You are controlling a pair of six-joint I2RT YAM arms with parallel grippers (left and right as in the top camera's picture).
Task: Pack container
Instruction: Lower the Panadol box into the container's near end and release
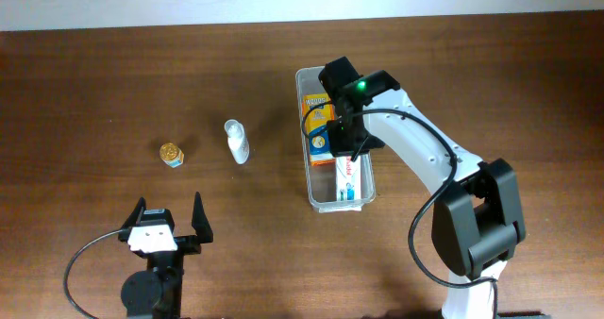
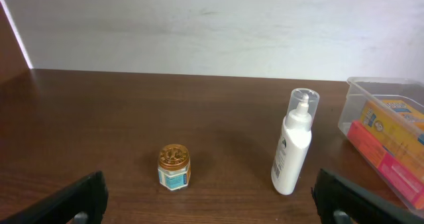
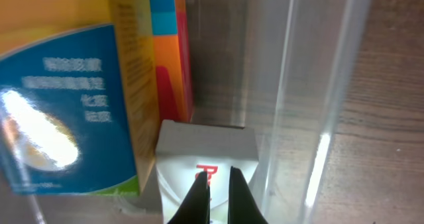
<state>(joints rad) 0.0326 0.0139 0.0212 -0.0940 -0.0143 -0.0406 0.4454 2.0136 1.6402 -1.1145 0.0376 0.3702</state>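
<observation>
The clear plastic container [image 1: 310, 182] stands lengthwise right of centre and holds an orange box [image 1: 314, 102], a blue and yellow box [image 1: 319, 142] and a white box with red print [image 1: 347, 181]. My right gripper [image 1: 345, 151] reaches down into it. In the right wrist view its fingers [image 3: 216, 175] are nearly together, just above the white box [image 3: 205, 144], beside the blue box [image 3: 59, 98] and the container's clear wall [image 3: 311, 118]; nothing shows between them. My left gripper [image 1: 170, 221] is open and empty near the front edge.
A small gold-lidded jar [image 1: 171, 154] [image 2: 173, 167] and a white pump bottle [image 1: 236, 141] [image 2: 292, 144] are on the brown table, ahead of the left gripper. The container's end [image 2: 371, 85] shows at the right in the left wrist view.
</observation>
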